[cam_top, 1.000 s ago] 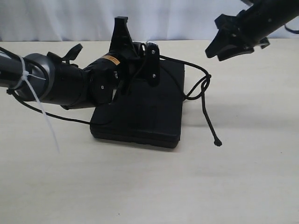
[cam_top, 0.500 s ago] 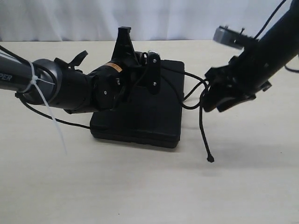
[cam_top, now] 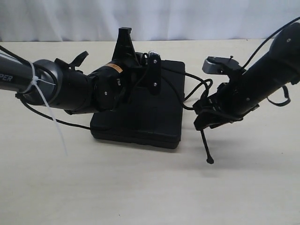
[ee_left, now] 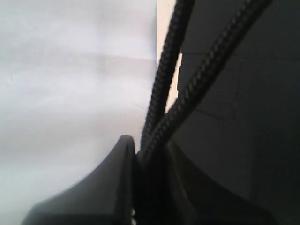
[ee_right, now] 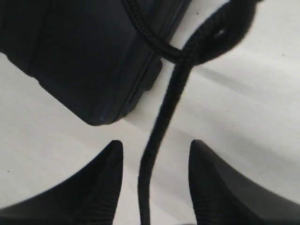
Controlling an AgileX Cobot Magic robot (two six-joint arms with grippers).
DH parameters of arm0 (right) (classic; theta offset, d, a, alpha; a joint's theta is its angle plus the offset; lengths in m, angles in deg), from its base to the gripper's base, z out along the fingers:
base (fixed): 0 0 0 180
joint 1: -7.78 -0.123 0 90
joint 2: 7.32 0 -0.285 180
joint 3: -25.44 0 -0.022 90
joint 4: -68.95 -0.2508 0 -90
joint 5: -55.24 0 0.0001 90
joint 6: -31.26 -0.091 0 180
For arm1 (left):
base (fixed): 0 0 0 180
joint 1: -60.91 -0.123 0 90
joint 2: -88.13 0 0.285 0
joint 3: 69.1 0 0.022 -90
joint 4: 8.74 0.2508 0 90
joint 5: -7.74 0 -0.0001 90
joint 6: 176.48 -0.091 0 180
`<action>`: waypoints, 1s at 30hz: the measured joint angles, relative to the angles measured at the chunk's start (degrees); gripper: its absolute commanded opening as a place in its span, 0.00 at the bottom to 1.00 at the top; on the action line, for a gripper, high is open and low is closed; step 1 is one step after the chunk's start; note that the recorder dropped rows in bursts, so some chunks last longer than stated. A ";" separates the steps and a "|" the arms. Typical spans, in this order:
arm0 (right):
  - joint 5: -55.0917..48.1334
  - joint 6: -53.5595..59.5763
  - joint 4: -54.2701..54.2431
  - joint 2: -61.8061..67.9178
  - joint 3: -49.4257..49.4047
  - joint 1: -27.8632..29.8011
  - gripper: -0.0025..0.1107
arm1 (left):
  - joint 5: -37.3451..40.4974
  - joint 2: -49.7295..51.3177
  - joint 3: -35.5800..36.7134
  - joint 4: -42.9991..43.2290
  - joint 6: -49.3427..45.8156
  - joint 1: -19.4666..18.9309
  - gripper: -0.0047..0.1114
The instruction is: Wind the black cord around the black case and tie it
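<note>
Black cord (ee_right: 161, 122) hangs between the spread jaws of our right gripper (ee_right: 154, 161), freshly lowered for tying; our left gripper (ee_left: 143, 150) pinches two strands.

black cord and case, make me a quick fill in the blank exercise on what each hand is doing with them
1. The left hand is shut on ___ strands of the black cord.
2. The right hand is ___, with the cord running between its fingers.
3. The cord's knotted tip is on the ___ hand's side of the black case.

Missing words: two; open; right
</note>
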 measured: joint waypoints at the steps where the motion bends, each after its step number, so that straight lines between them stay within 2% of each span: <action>1: 0.16 1.31 -1.64 0.47 0.00 0.00 0.40 | 0.00 0.00 0.00 0.00 0.00 0.00 0.04; 4: 0.34 5.22 -6.91 2.37 -0.03 -0.05 0.38 | 0.00 0.00 0.00 0.00 0.00 0.00 0.04; 6: 0.45 6.24 -8.66 3.55 -0.03 -0.14 0.32 | 0.00 0.00 0.00 0.00 0.00 0.00 0.04; 9: 0.45 6.71 -9.10 4.43 -0.03 -0.14 0.09 | 0.00 0.00 0.00 0.00 0.00 0.00 0.04; 10: 0.45 6.79 -9.19 4.64 -0.13 -0.14 0.06 | 0.00 0.00 0.00 0.00 0.00 0.00 0.04; 14: -1.86 6.83 -9.31 4.16 0.14 -0.14 0.06 | -0.57 0.00 0.00 -0.90 0.14 0.00 0.04; 17: -3.81 6.83 -9.31 1.56 0.64 -0.14 0.06 | -4.33 0.09 0.00 -2.31 2.06 0.00 0.04; 21: -4.57 6.83 -9.53 -4.18 1.44 -0.14 0.06 | -8.82 0.09 0.00 -5.26 4.77 0.00 0.17; 26: -2.96 6.83 -11.23 -11.71 1.55 -0.14 0.06 | -6.37 0.09 0.00 -12.11 5.63 0.00 0.41; 30: -2.12 6.83 -12.02 -15.54 3.74 -0.14 0.06 | -3.25 0.09 0.00 -20.36 4.78 0.00 0.47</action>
